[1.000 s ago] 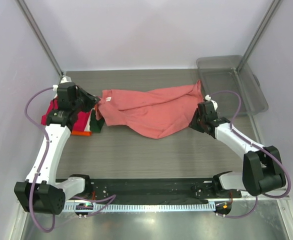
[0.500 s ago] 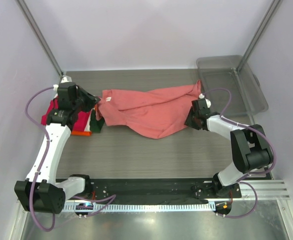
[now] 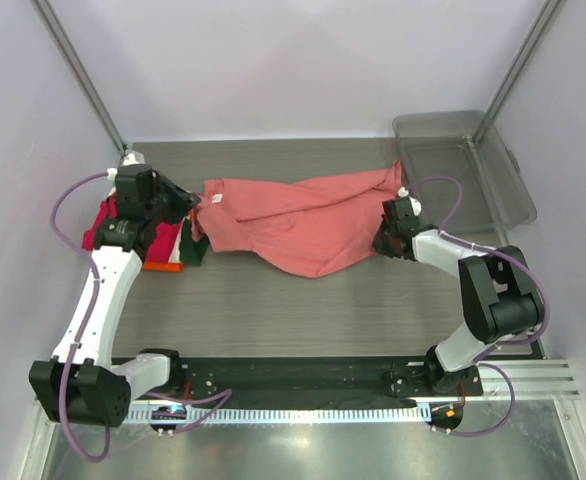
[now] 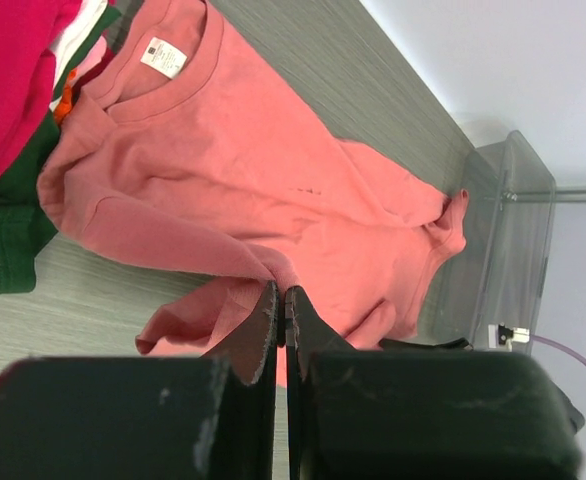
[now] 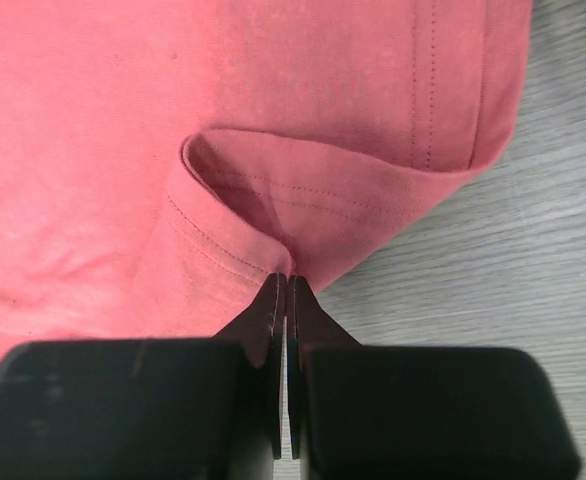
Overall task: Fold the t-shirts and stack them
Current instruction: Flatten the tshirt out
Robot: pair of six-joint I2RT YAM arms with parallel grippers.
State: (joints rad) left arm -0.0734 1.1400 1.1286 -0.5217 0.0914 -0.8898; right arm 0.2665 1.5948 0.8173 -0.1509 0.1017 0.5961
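A salmon-pink coral t-shirt (image 3: 303, 225) lies crumpled across the middle of the table. My left gripper (image 3: 197, 205) is shut on a fold of it at the shirt's left end, close to the collar label (image 4: 163, 56); the cloth runs right into the jaw tips (image 4: 281, 290). My right gripper (image 3: 381, 240) is shut on a hemmed edge at the shirt's right end (image 5: 285, 276). Under the left arm lies a pile of t-shirts: magenta-red (image 3: 100, 225), orange (image 3: 163, 265) and dark green (image 3: 195, 250).
A clear grey plastic bin (image 3: 463, 165) stands at the back right, just beyond the coral shirt's far corner. Bare grey table (image 3: 303, 310) stretches between the shirt and the arm bases. Metal frame posts rise at both back corners.
The right arm swung its elbow in and its gripper slid slightly left onto the shirt's edge, then shut on it. The left arm and the shirt pile stayed still.
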